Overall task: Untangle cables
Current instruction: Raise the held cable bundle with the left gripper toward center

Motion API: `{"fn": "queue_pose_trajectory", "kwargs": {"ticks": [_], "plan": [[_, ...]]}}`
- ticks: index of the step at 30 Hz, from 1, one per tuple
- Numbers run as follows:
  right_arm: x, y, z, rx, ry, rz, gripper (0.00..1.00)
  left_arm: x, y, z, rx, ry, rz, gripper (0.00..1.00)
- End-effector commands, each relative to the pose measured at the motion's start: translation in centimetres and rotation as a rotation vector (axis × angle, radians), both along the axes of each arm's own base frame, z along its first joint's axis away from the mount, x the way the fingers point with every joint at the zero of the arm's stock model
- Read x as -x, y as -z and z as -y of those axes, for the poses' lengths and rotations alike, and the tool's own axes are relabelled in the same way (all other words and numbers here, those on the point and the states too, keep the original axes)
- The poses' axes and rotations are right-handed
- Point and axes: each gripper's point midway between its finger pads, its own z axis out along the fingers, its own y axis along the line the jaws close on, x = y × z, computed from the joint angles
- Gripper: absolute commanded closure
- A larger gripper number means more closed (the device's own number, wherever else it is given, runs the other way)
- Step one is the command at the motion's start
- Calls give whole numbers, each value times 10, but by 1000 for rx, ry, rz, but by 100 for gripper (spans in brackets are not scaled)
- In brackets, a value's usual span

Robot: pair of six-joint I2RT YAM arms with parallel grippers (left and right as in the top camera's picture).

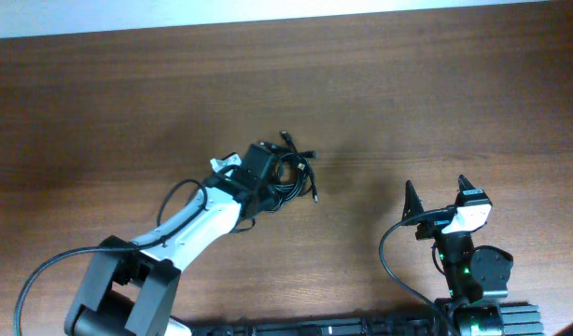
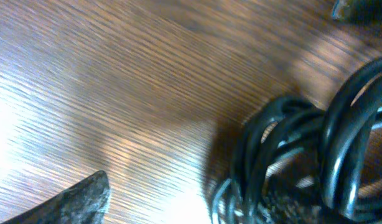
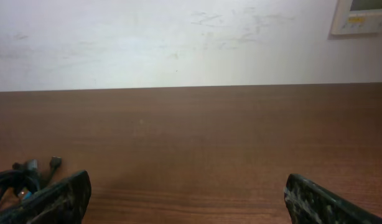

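A dark brown wood-grain table [image 1: 100,103] fills the overhead view; its grain runs from 9 to 3 o'clock. Directly on it, near the centre, lie the cables [image 1: 294,173], thin black cords looped into one tangled bundle; small plug ends stick out of the bundle at 12 and 5 o'clock; the right wrist view has the bundle at 8 o'clock.

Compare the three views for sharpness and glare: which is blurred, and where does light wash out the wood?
Overhead: sharp, the cables standing out clearly on the table. Left wrist: close and blurred, cables smeared, with pale glare on the wood at lower left. Right wrist: fairly sharp, bright wall, no strong glare on the wood.
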Motion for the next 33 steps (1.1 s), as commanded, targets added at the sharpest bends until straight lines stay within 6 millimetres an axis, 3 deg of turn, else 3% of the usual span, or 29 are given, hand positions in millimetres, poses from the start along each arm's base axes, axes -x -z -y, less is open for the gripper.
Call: {"fn": "queue_pose_trajectory", "kwargs": {"ticks": [1,8,11,15,17,20,21,29,33], "plan": [[0,3,3,-7,18,-6,1,-7,4,-10,-75,135,-13,13],[0,3,3,-7,18,-6,2,-10,18,-11,-98,133,-23,9],[0,3,3,-8,18,-6,1,-15,32,-8,-100,133,-25,1],[0,3,3,-7,18,-6,1,-13,51,-9,-114,134,-55,2],[0,3,3,-8,18,-6,1,-10,59,-11,-126,136,-80,27],[0,3,3,-8,18,-6,1,-9,59,-12,-128,136,-84,79],[0,3,3,-7,18,-6,1,-9,59,-12,-128,136,-84,100],[0,3,3,-8,18,-6,1,-12,56,-12,-153,201,-72,100],[0,3,3,-7,18,-6,1,-22,39,-7,-168,326,-26,100]]}}
